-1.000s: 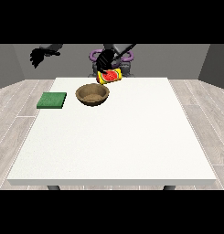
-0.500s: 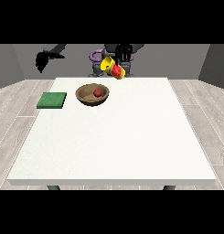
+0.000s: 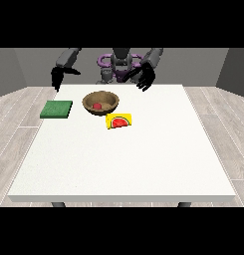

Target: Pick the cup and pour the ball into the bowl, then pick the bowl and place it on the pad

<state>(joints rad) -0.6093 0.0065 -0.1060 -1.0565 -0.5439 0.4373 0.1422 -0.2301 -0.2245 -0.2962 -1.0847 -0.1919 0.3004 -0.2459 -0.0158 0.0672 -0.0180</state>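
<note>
Cup lying on the bench beside the bowl, both hands empty.
Yellow cup (image 3: 119,121) with a watermelon picture lies on its side on the white bench (image 3: 128,164), just in front of the wooden bowl (image 3: 100,102) holding the red ball (image 3: 97,106). Green pad (image 3: 57,109) sits to the bowl's left. Farther back, the hand at the view's right (image 3: 143,77) hangs with fingers spread; the hand at the view's left (image 3: 58,78) points down, fingers straight.

this looks like a plain test room for a robot, not a home. a big white table (image 3: 123,149) fills the middle. the floor (image 3: 19,114) is made of pale wood planks and the walls (image 3: 24,67) are bare and grey. a grey robot (image 3: 121,62) stands behind the table, facing it.
</note>
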